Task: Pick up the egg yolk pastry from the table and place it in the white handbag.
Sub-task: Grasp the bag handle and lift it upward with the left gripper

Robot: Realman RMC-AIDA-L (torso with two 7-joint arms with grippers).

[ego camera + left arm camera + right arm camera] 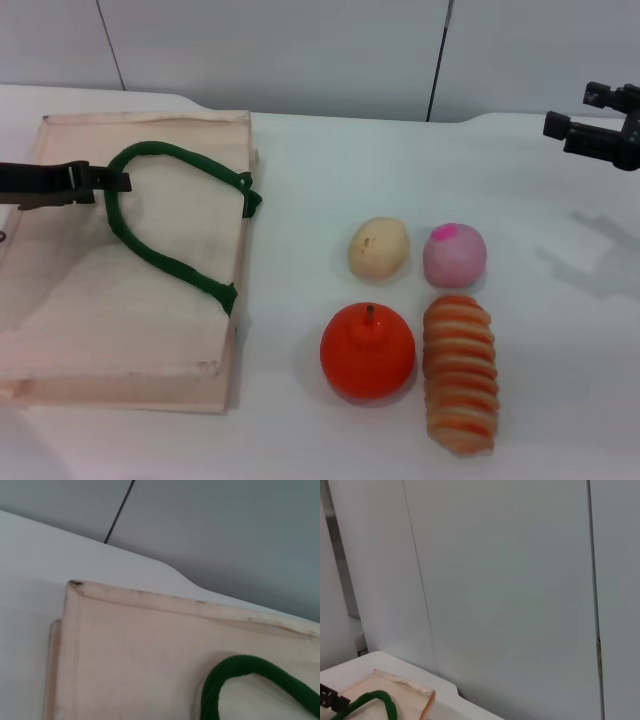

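Clearly the egg yolk pastry (379,248) lies nearer the right claw (597,122), released above the desk (560,330); left claw (100,182) is at the white handbag's (60,320) green handle (165,258).

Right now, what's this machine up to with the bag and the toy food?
The left gripper is at the dark green handle of the flat cream cloth handbag. The right gripper hovers far off, holding nothing. The pale yellow egg yolk pastry sits untouched on the white table, beside a pink ball.
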